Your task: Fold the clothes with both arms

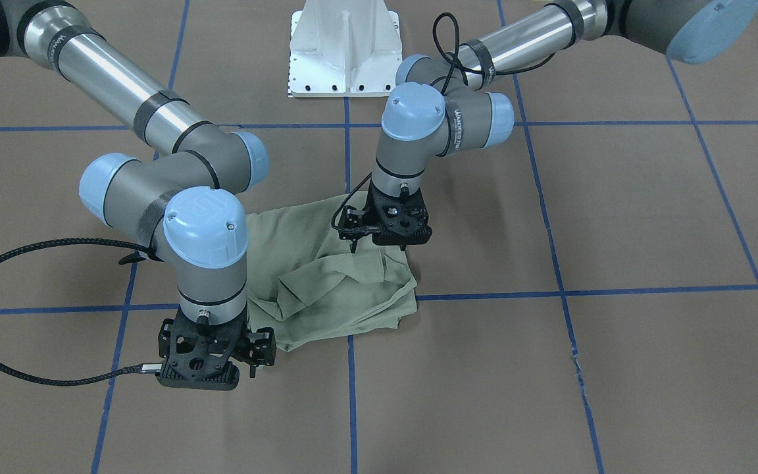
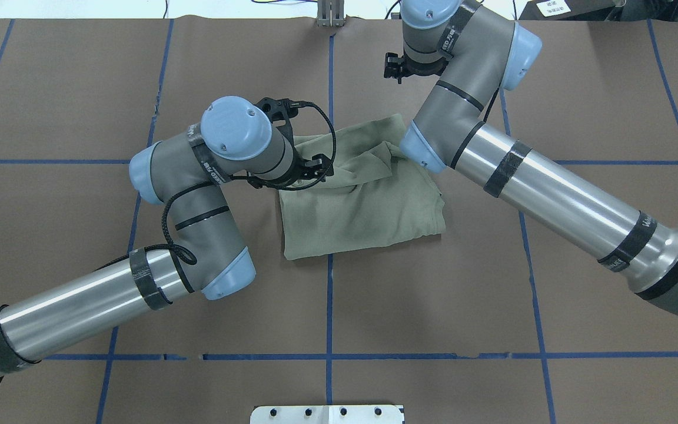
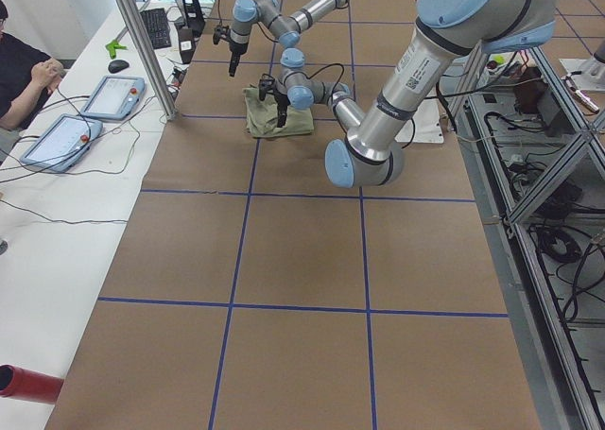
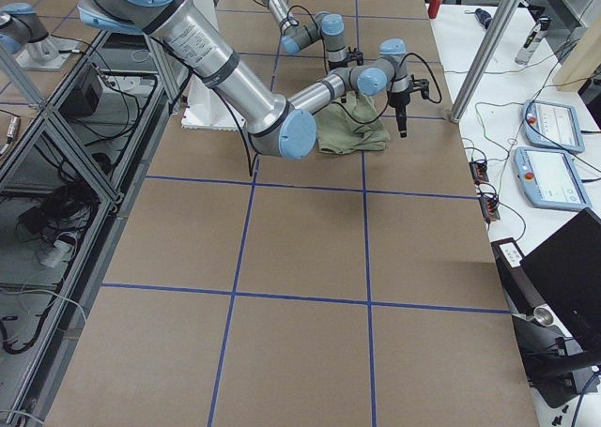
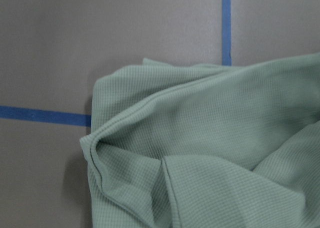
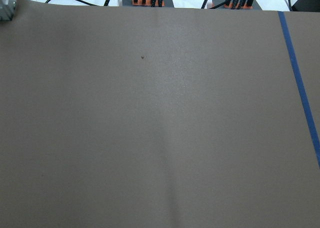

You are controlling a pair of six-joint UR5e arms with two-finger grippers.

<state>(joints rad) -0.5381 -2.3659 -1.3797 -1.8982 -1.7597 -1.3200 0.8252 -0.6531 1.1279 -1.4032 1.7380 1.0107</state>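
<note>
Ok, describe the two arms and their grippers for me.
The left arm and right arm are silver tubes with grey joints, light blue round caps and black bands with white lettering. The left gripper and right gripper are black, each with a black braided cable.

Overhead opposite front, sides lengthwise, four share shirt [image 1: 346, 289]

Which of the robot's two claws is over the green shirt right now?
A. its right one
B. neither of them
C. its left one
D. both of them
C. The left gripper hangs over an edge of the shirt and its wrist camera is partly filled with green knit. The right gripper is off to the side, and its wrist camera sees mostly bare table.
</note>
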